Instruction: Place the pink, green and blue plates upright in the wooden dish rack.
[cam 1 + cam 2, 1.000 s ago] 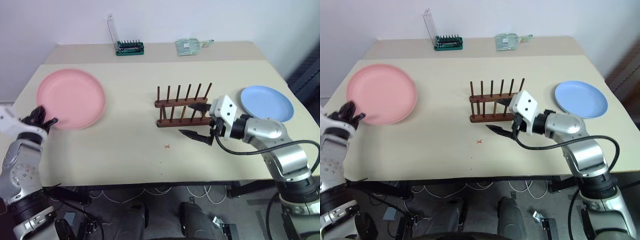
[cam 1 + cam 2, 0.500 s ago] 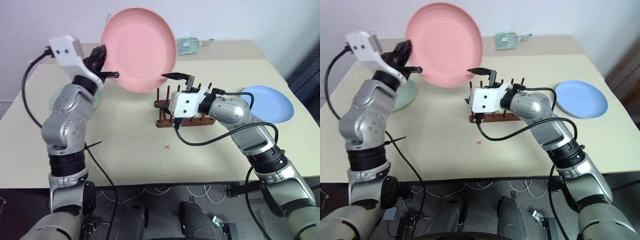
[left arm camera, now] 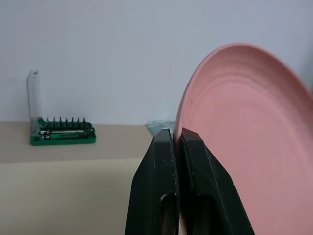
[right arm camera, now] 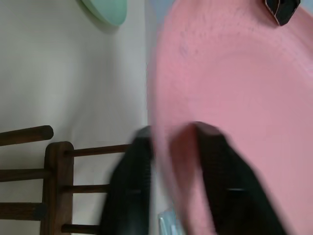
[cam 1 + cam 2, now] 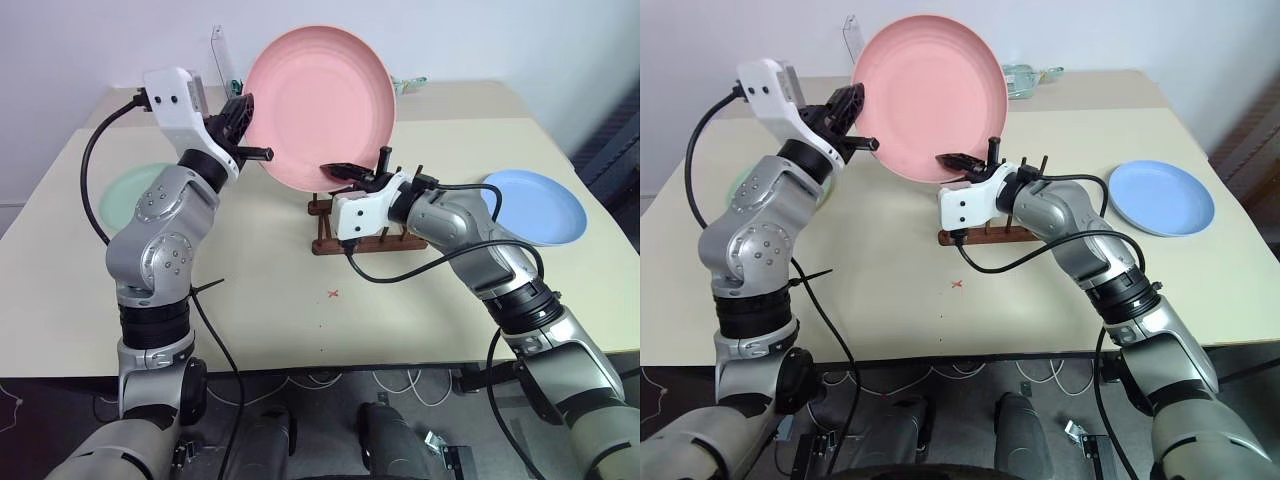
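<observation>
table (image 5: 260,300): we see a pale beige tabletop set against a white wall, with a second strip of table behind it.
pink plate (image 5: 320,105): we see it held up in the air, standing on edge, its hollow face toward us, above the left end of the rack.
left gripper (image 5: 255,152): our left fingers are pinched tight on the plate's left rim; in the left wrist view the two black fingers (image 3: 156,196) clamp the rim with no gap.
right gripper (image 5: 352,172): it sits at the plate's lower edge, one finger either side of the rim in the right wrist view; we cannot tell whether the fingers press the plate or only straddle it.
rack (image 5: 365,225): dark wooden pegs upright, mid-table, partly behind our right wrist, no plate in it.
green plate (image 5: 125,190): flat on the table at the left, partly hidden behind our left arm.
blue plate (image 5: 535,207): flat on the table at the right, well apart from the rack.
bit holder (image 3: 62,132): green toothed tray with a clear upright back, on the far strip by the wall.
packet (image 5: 1030,72): a small greenish packet at the far edge, just beside the pink plate's right rim as seen.
</observation>
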`<state>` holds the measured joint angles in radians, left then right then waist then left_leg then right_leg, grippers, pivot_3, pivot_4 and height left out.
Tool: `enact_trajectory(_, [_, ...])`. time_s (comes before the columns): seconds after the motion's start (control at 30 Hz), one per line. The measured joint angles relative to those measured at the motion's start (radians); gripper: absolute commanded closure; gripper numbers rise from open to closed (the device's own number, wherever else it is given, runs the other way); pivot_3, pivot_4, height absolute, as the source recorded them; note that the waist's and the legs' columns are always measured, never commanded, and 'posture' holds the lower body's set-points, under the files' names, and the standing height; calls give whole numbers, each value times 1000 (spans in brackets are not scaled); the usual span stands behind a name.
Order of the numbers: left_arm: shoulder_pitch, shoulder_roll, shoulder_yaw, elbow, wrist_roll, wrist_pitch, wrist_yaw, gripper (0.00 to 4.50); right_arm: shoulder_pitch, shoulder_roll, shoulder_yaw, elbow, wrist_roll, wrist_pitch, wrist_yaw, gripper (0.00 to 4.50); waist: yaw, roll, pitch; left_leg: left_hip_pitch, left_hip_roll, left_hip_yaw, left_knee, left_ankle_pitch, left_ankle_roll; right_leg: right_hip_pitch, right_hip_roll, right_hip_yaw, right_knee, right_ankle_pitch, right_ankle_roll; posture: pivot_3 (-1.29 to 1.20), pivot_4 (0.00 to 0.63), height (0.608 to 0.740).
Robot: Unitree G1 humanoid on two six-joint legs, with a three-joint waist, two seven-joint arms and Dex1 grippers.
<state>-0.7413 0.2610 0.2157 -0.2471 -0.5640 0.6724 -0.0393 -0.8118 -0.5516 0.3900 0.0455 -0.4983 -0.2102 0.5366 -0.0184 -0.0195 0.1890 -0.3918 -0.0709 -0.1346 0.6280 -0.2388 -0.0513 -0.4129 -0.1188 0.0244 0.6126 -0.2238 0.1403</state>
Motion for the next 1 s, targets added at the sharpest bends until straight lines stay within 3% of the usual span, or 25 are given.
enact_trajectory(0.07, [-1,-31,34,1,-31,0,7,3518,0,5,5,0,-20,-20,-15,4500,2,0,0,0,0,0,0,0,0,0,0,0,0,0,0,0,150,740])
enact_trajectory(0.2, [-35,-79,110,14,-99,-13,54,1556,6,5,3,21,-51,-24,-41,4500,5,-1,0,0,0,0,1,0,0,1,0,0,0,0,0,0,150,740])
enact_trajectory(0.4, [-95,-42,230,88,-78,-118,136,1556,65,-23,-79,20,-23,-17,-60,4500,3,-1,0,0,0,0,0,0,0,1,0,0,0,0,0,0,150,740])
enact_trajectory(0.47, [-69,-6,217,99,-55,-128,107,1556,97,-21,-139,-4,64,17,-42,4500,4,-1,0,0,0,0,0,0,0,1,0,0,0,0,0,0,150,740])
enact_trajectory(0.6, [163,222,80,98,49,-170,-151,1556,212,-10,-385,-170,475,285,86,4500,1,0,1,0,0,0,-1,0,1,1,0,1,-1,0,0,0,150,740])
enact_trajectory(0.8, [409,295,-10,57,-16,-153,-487,1556,221,43,-707,-376,1143,802,57,4500,1,1,1,0,1,-1,-1,-3,5,1,1,0,0,0,-3,0,150,740])
enact_trajectory(0.9, [491,370,-53,14,-13,-156,-610,1556,237,38,-793,-400,1347,935,17,4500,3,3,1,1,1,0,-1,-3,6,1,0,0,-1,-1,-5,0,150,740])
enact_trajectory(1.0, [544,368,-118,-11,-14,-153,-687,1556,296,29,-797,-411,1426,1003,-3,4500,7,3,1,0,1,0,-1,-3,6,1,0,0,-1,-1,-5,0,150,740])
